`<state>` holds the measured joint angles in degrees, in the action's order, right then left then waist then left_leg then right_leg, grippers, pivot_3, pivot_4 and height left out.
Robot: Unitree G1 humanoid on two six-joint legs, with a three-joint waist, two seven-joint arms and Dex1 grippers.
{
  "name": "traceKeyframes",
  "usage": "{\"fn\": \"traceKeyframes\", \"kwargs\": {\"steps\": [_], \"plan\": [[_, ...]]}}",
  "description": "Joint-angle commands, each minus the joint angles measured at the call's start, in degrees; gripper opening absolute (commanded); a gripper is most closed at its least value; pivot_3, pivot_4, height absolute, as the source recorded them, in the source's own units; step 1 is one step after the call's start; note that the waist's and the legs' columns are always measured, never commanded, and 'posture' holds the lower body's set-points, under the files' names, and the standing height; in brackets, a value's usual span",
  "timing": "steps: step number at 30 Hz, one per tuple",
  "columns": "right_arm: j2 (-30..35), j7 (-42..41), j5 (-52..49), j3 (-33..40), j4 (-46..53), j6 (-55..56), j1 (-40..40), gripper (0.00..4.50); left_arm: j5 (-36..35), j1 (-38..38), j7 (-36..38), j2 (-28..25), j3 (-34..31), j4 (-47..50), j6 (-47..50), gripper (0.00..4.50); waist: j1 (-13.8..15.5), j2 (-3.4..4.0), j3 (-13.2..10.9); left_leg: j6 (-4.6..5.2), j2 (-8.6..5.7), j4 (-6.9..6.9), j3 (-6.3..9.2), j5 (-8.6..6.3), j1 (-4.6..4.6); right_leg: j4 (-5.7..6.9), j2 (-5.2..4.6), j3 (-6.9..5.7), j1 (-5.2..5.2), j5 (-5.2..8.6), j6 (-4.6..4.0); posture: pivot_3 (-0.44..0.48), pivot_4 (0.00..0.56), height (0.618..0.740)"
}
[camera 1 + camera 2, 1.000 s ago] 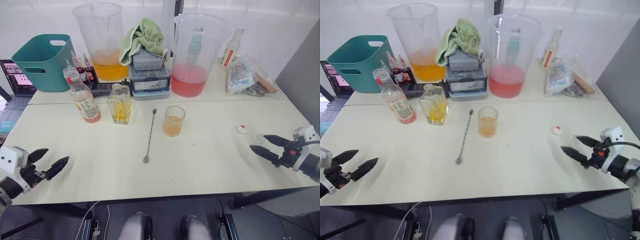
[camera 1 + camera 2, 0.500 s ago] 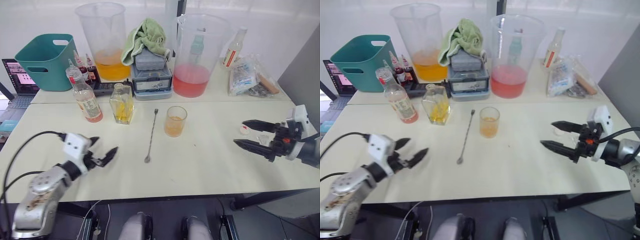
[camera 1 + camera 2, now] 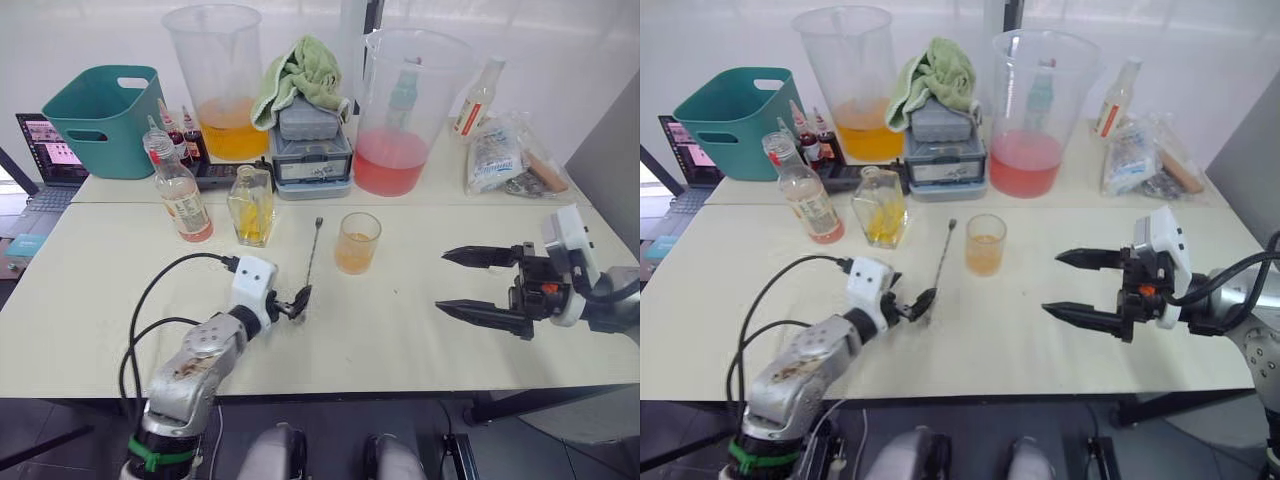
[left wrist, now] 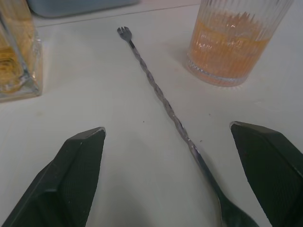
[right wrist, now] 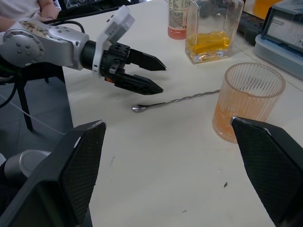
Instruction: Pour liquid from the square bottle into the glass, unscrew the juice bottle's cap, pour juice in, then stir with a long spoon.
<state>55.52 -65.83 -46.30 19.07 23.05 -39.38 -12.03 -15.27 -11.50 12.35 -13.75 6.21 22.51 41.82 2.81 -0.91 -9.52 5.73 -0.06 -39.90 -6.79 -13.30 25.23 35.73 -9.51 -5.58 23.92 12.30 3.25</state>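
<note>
Our left end effector [image 3: 297,300] is hovering spread over the long spoon's [image 3: 309,262] bowl on the tabletop [image 3: 400,330]; the glass [image 3: 357,242] is standing just beside the handle, and our right end effector [image 3: 472,287] is hanging wide open.

Cream table [image 3: 400,340] against a bright white wall [image 3: 560,40]

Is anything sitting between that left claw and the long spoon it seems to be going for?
Nothing visible. The left gripper, jaws open, is right at the spoon's bowl end, with only bare table between them. The glass stands off to the side.
</note>
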Motion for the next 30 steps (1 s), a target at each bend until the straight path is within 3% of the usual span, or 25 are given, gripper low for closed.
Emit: {"fn": "traceKeyframes", "kwargs": {"steps": [1, 5, 9, 18, 20, 23, 30], "plan": [[0.97, 0.17, -0.40, 1.39, 1.21, 0.72, -0.18, 4.50, 3.19, -2.42, -1.16, 0.78, 2.88, -2.14, -1.12, 4.45, -0.05, -0.01, 0.00, 0.00, 0.01, 0.00, 0.00, 0.00, 0.01, 0.00, 0.01, 0.00, 0.01, 0.00, 0.00, 0.000, 0.150, 0.739], [1.04, -0.01, 0.16, 1.25, 0.94, 1.30, -0.21, 4.50, 6.90, -5.07, -2.13, 1.32, 6.31, -5.85, -0.21, 4.45, 0.11, -0.01, 0.00, 0.03, 0.00, 0.00, 0.00, 0.01, 0.02, 0.01, 0.01, -0.02, 0.02, 0.00, 0.00, 0.000, 0.150, 0.739], [0.69, 0.12, 0.70, 1.63, 1.20, 1.95, 0.82, 4.50, 9.23, -6.63, -3.58, 2.46, 7.90, -8.38, 2.53, 3.66, 0.25, -0.01, 0.00, 0.05, 0.01, 0.00, 0.00, 0.00, 0.03, 0.00, -0.02, 0.00, 0.04, 0.00, 0.00, 0.000, 0.150, 0.739], [0.32, -0.34, 4.41, -0.07, -1.16, 5.92, 1.27, 4.50, 10.35, -3.95, -1.52, -0.60, 5.35, -6.51, 3.02, 0.50, 0.19, 0.01, 0.03, 0.04, 0.02, -0.01, 0.05, 0.00, 0.02, 0.00, -0.04, -0.01, 0.03, 0.00, 0.00, 0.000, 0.150, 0.739], [0.13, -0.47, 4.82, -0.61, -1.64, 6.45, 1.05, 4.50, 10.31, -2.93, -0.86, -1.97, 4.33, -5.25, 2.89, 0.02, 0.04, 0.01, 0.03, 0.04, 0.02, -0.01, 0.04, -0.01, 0.02, 0.00, -0.05, 0.00, 0.03, 0.00, 0.00, 0.000, 0.150, 0.739], [-0.09, -0.70, 5.09, -1.19, -2.25, 7.03, 0.70, 4.50, 10.44, -1.74, 0.53, -4.18, 3.59, -3.50, 2.51, 0.02, -0.27, 0.01, 0.03, 0.02, 0.04, 0.02, 0.05, 0.00, 0.02, 0.01, -0.04, 0.00, 0.06, 0.00, -0.01, 0.000, 0.150, 0.739], [-1.05, -1.27, 5.82, -3.33, -3.81, 8.53, -0.20, 4.50, 6.95, 3.91, 6.81, -11.42, -4.81, 3.56, -1.18, 0.02, -0.77, 0.01, 0.03, -0.04, 0.11, 0.10, 0.02, 0.02, 0.02, 0.03, -0.01, -0.01, 0.17, 0.03, -0.05, 0.000, 0.150, 0.739]]}}
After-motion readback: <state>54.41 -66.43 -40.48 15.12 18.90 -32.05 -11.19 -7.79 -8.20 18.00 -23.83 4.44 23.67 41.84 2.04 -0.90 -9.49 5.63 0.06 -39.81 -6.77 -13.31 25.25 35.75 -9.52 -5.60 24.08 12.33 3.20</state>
